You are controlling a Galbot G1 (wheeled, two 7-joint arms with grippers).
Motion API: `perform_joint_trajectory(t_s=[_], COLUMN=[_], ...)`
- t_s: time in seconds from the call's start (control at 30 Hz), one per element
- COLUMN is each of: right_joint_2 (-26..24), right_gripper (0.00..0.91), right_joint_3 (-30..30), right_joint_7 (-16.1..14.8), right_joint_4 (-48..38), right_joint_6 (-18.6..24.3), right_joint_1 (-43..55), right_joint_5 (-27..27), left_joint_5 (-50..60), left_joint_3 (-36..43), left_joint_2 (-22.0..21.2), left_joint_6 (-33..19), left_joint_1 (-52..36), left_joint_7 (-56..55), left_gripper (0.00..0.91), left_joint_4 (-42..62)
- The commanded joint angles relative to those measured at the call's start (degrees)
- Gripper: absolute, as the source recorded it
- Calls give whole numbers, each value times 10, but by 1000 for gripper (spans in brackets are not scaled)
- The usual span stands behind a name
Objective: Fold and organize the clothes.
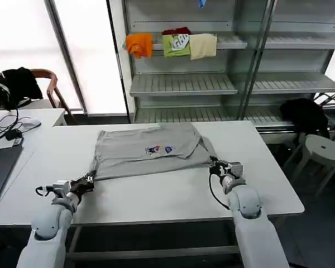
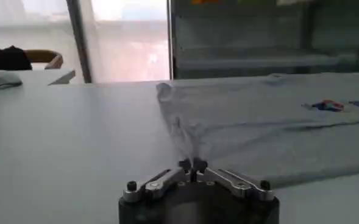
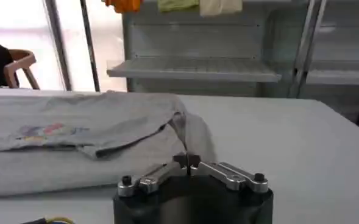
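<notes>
We see one light grey shirt (image 1: 151,149) lying flat on the white tabletop (image 1: 156,195), roughly centred left-to-right and nearer the far edge than the near one. Its far edge sits close to the table's far edge; its near hem runs across the middle of the top. A small multicoloured chest print (image 1: 159,149) faces up, approx. mid-shirt. The top layer looks folded over a lower one (the right wrist view shows an upper flap lying on a second layer of cloth).

Left gripper (image 1: 90,181) is at the shirt's near-left corner, low on the tabletop; in the left wrist view its fingertips (image 2: 192,164) are pressed together on a pinch of the grey fabric, which rises into a small ridge just beyond them. Right gripper (image 1: 215,166) is at the shirt's near-right corner, by the sleeve; in the right wrist view its tips (image 3: 187,161) are likewise closed on the cloth edge, w/ the fabric bunched right behind them. Both arms reach in from the table's near edge, well apart, one per corner.

Beyond the table's far edge we see grey shelving (image 1: 184,84) w/ orange, green and cream folded garments (image 1: 173,44) on an upper shelf. A laptop (image 1: 0,164) sits at the tabletop's left edge; a white stool (image 1: 322,149) stands off the right side.
</notes>
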Motion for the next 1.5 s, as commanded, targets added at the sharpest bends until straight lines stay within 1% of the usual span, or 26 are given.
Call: perform_joint_trajectory(t_s=[0.03,0.17,0.33,0.5,0.67,0.8,0.93,1.13,1.17,1.2,1.23,1.27,1.3,1.43,1.5], right_joint_2=[-11,-21,-21,-13,-8,-3,-7,-10,-9,-9,-9,-10,-10,-6,-2], right_gripper=[0,0,0,0,0,0,0,0,20,907,907,907,907,907,907], right_joint_3=[-1,5,14,15,10,8,11,8,8,8,9,10,11,12,14], right_joint_7=[10,12,12,12,11,16,15,14,14,13,13,12,12,18,32], right_joint_4=[72,126,176,221,260,283,309,326,326,326,324,319,313,297,295], right_joint_6=[-5,-5,-5,-4,-4,-4,-4,-4,-4,-4,-3,-3,-3,-3,-2], right_joint_1=[-45,-102,-159,-227,-295,-323,-348,-379,-382,-385,-386,-385,-384,-380,-376], right_joint_5=[13,12,9,-5,-25,-43,-53,-75,-78,-84,-89,-96,-98,-111,-114], left_joint_5=[-13,-22,-25,-40,-53,-61,-61,-63,-62,-62,-61,-60,-59,-50,-32], left_joint_3=[-9,-19,-33,-60,-78,-93,-103,-110,-110,-110,-110,-109,-106,-99,-100], left_joint_2=[7,9,14,20,33,36,37,30,29,27,25,23,22,11,5], left_joint_6=[9,11,10,-4,-18,-22,-29,-31,-33,-34,-36,-38,-40,-46,-49], left_joint_1=[36,66,112,193,242,265,287,302,305,307,308,311,312,314,310], left_joint_7=[2,2,7,16,19,18,15,5,2,0,0,0,-3,-19,-28], left_gripper=[0,0,0,0,0,0,0,0,0,10,131,544,907,907,907], left_joint_4=[-85,-119,-150,-182,-183,-187,-193,-202,-204,-206,-207,-209,-212,-222,-226])
